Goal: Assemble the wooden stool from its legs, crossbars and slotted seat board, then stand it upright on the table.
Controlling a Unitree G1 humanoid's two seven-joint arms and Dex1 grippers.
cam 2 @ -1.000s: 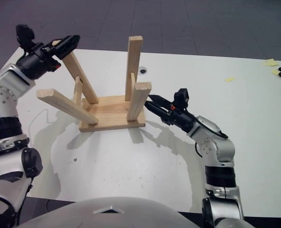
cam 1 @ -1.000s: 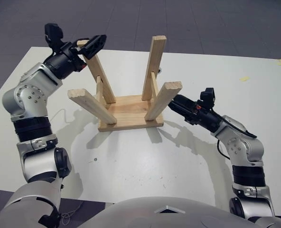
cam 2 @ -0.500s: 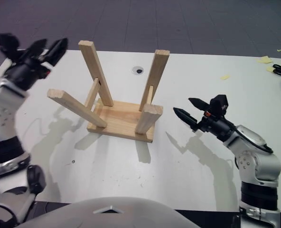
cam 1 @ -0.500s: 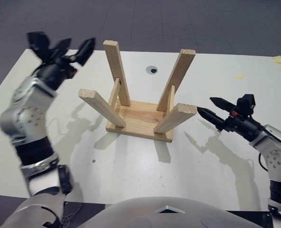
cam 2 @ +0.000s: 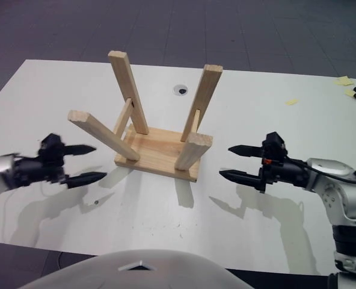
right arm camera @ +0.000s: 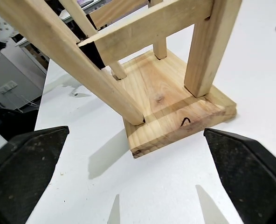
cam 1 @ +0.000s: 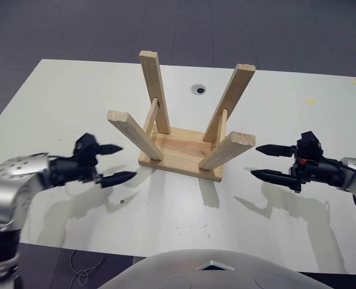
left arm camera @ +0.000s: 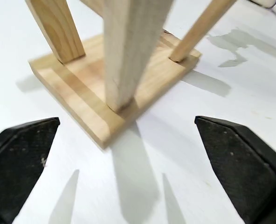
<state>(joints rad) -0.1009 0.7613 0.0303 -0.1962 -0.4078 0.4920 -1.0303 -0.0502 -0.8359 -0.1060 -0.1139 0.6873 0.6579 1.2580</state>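
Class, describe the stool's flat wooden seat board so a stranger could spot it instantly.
In the middle of the white table sits an upside-down pale wooden stool. Its seat board is the only flat rectangular slab, lying on the tabletop beneath four sticking-up legs.

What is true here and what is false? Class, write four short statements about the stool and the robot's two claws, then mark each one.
1. The stool is upside down: its seat board lies flat on the table and its legs point up. True.
2. The left claw grips a leg. False: it is open and apart from the stool, to the stool's left.
3. The right claw is open and touches nothing. True.
4. One leg lies loose on the table. False: all four legs stand up from the seat board.
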